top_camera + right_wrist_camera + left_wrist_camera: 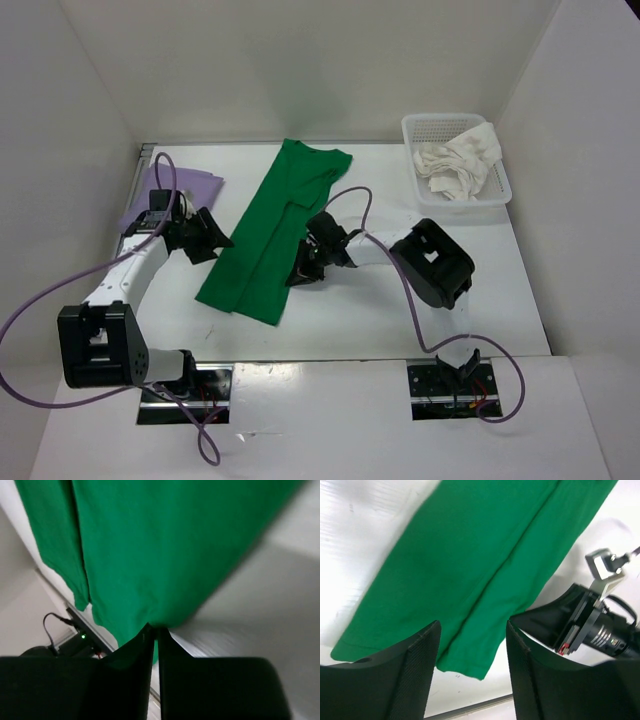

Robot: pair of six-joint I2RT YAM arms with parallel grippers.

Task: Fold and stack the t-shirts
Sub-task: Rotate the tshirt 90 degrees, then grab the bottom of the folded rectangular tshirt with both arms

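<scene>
Right gripper (303, 272) at frame centre, closed on the right edge of green t-shirt (268, 232) — a long diagonal strip on the worktop (380, 310), left gripper (207, 236) open and empty at centre left, lavender t-shirt (192, 186) upper left, white t-shirt (460, 160) crumpled in mesh basket (430, 127) upper right

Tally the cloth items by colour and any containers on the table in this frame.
Green t-shirt: 1
Lavender t-shirt: 1
White t-shirt, crumpled in the basket: 1
White mesh basket: 1
Total: 4
</scene>
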